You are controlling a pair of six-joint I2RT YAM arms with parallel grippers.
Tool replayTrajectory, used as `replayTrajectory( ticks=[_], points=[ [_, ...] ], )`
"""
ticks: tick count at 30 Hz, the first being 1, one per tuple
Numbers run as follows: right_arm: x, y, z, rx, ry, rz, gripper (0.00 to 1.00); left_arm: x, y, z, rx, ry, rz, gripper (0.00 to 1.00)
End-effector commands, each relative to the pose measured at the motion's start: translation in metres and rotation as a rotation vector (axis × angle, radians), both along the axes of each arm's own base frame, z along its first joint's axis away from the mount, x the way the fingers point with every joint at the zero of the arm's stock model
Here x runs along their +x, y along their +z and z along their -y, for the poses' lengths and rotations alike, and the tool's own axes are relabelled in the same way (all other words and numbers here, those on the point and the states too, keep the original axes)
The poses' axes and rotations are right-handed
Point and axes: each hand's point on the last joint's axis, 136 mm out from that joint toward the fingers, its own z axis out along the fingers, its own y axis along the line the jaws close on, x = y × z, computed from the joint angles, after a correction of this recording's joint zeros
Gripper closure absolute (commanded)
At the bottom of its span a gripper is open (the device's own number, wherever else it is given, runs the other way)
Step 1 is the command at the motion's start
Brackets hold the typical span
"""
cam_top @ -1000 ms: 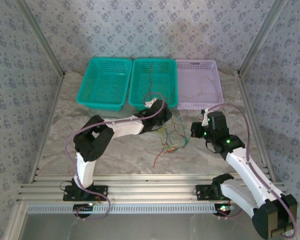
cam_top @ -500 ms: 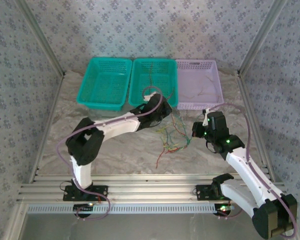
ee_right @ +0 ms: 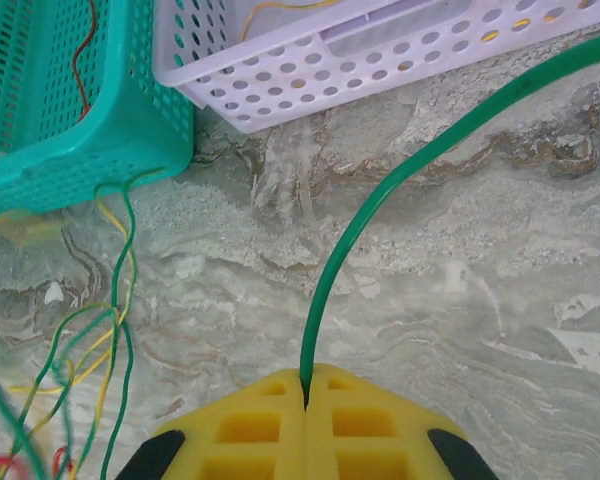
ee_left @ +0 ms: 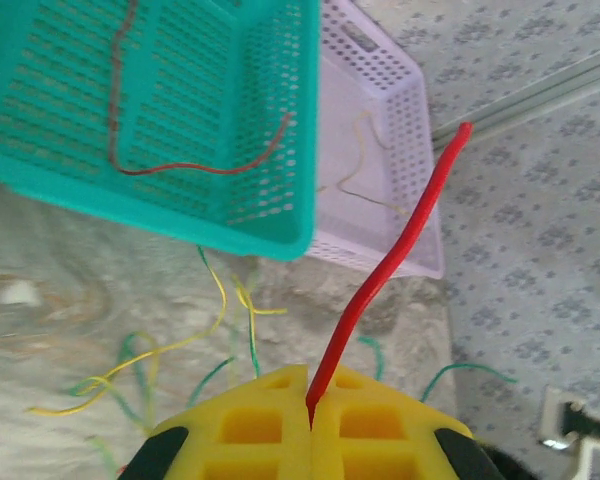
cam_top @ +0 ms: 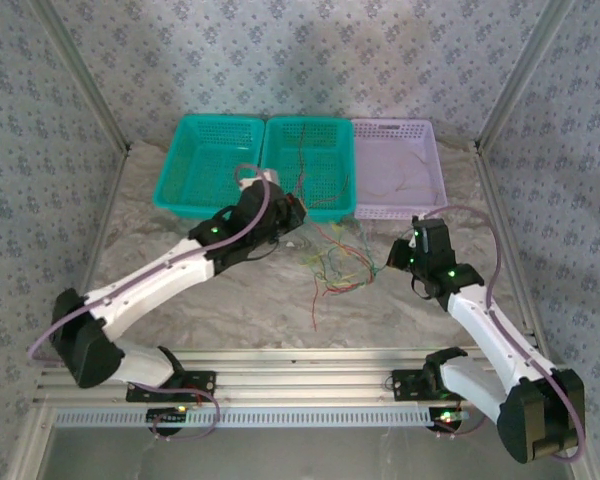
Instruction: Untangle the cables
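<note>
The left gripper point(ee_left: 310, 425) has its yellow pads pressed fully together, with a red wire point(ee_left: 390, 255) pinched in the seam and its free end rising away. The right gripper point(ee_right: 305, 395) is closed just as tightly on a green wire point(ee_right: 375, 210) that arcs out of its seam.

From above, the left gripper sits at the front edge of the middle teal basket point(cam_top: 310, 121). The right gripper is further out in front of that basket and off to its right.

Both held wires probably run back into the same knot, though the overhead view is too coarse to show whether they cross there. If the arms draw apart quickly, the loops could cinch tighter instead of slipping free, or the whole bundle could be dragged along. Strands lying against the basket's perforated front wall could catch in its holes. Wire this thin could also slide out of the pads.

The cables point(cam_top: 338, 268) lie just in front of the basket's front right corner. They form a loose snarl of green, yellow, orange and red strands looping over one another, with one red tail trailing away from the basket.
</note>
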Motion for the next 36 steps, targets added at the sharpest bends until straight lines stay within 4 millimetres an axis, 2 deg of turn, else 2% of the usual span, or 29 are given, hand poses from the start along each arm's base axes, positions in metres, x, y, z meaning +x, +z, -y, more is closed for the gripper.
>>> replayTrajectory(
  ticks=[1,6,9,12,19,27,32,36],
  points=[
    [0.004,-0.006,0.015,-0.027,-0.068,-0.014,1.0,-0.007,0.011,-0.061,0.116,0.087,0.031,1.0],
    [0.008,-0.011,0.018,-0.03,-0.084,-0.021,1.0,-0.029,0.032,-0.122,0.154,0.152,0.058,1.0],
    [0.011,-0.011,0.021,-0.036,-0.097,-0.022,1.0,-0.041,0.04,-0.148,0.174,0.184,0.072,1.0],
    [0.014,-0.011,0.025,-0.044,-0.112,-0.022,1.0,-0.053,0.037,-0.167,0.192,0.204,0.056,1.0],
    [0.015,-0.012,0.03,-0.061,-0.123,-0.029,1.0,-0.069,0.036,-0.177,0.18,0.197,0.039,1.0],
    [0.003,-0.028,0.05,-0.069,-0.187,-0.082,1.0,-0.087,0.05,-0.212,0.268,0.243,0.07,1.0],
    [0.001,-0.03,0.057,-0.045,-0.221,-0.07,1.0,-0.093,0.041,-0.221,0.336,0.231,0.048,1.0],
    [-0.001,-0.026,0.058,-0.034,-0.219,-0.059,1.0,-0.094,0.027,-0.22,0.367,0.203,0.024,1.0]
  ],
)
